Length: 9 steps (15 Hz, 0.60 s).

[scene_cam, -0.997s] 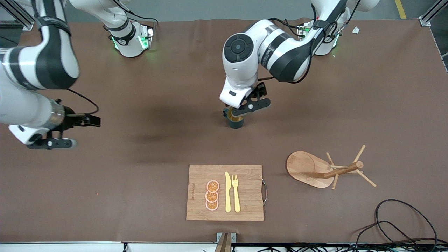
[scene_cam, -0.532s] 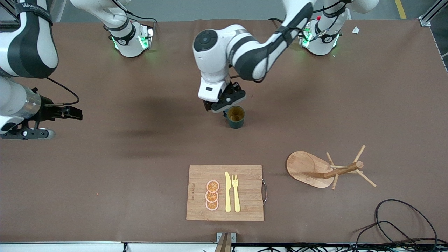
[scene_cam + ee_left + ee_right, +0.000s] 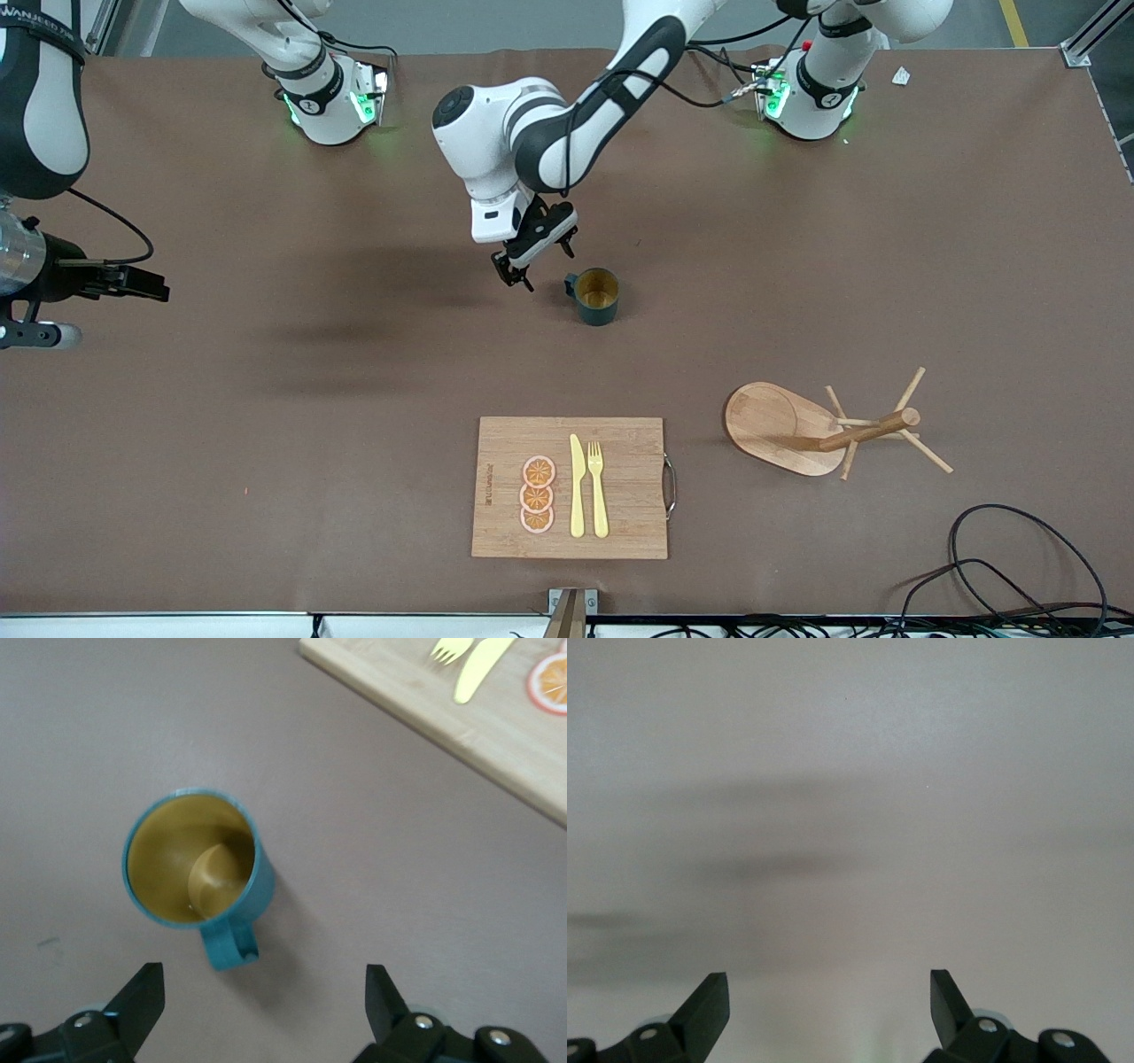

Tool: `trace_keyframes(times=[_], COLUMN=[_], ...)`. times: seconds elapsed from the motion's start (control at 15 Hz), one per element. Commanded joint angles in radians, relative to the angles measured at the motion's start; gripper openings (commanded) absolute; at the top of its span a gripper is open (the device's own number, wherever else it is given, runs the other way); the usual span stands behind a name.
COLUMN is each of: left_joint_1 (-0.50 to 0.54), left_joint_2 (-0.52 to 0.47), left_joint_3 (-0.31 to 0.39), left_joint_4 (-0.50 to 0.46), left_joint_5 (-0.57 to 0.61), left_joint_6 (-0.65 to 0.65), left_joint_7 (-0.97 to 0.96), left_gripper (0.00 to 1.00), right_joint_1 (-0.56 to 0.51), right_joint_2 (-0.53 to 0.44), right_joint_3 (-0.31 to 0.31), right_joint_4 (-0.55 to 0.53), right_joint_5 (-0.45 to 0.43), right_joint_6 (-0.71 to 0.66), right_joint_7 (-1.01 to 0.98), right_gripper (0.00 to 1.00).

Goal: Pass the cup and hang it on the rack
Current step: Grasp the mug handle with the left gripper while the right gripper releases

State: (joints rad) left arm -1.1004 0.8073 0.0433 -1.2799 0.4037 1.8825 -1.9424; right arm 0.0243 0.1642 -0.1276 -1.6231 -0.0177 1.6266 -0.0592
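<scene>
The cup (image 3: 596,297) is dark teal outside and mustard yellow inside. Nearer the front camera than the cup, the rack (image 3: 819,429) and the board (image 3: 620,478) are pale honey wood. On the board lie a yellow knife (image 3: 577,486) and fork (image 3: 598,489) beside three orange slices (image 3: 537,494), pink-rimmed it seems. The table (image 3: 266,443) is plain brown.

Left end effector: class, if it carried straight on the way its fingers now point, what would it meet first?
Most likely the bare table. The open left end effector points downward beside the cup, which sits just off its line, though depth is unclear.
</scene>
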Motion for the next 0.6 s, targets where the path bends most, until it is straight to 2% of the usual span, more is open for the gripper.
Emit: trace_keyframes(times=[0.0,0.27,0.47,0.53], left_joint_1=[-0.038,-0.059,-0.056,-0.056], left_joint_2=[0.055,0.096,0.099,0.101], left_joint_3=[0.026,0.026,0.027,0.032], left_joint_4=[0.04,0.039,0.039,0.039], left_joint_5=[0.024,0.105,0.132,0.133], left_joint_6=[-0.054,-0.108,-0.108,-0.108], left_joint_7=[-0.043,-0.053,-0.078,-0.081], left_gripper=[1.0,0.97,0.89,0.84], right_joint_1=[-0.012,-0.012,-0.007,-0.003], right_joint_2=[-0.017,0.032,0.035,0.035], right_joint_3=[0.023,0.025,0.026,0.026], right_joint_4=[0.02,0.117,0.131,0.131], right_joint_5=[0.013,0.016,0.015,0.015], right_joint_6=[-0.011,-0.047,-0.045,-0.047], right_joint_7=[-0.013,-0.01,-0.001,0.002], right_gripper=[1.0,1.0,1.0,1.0])
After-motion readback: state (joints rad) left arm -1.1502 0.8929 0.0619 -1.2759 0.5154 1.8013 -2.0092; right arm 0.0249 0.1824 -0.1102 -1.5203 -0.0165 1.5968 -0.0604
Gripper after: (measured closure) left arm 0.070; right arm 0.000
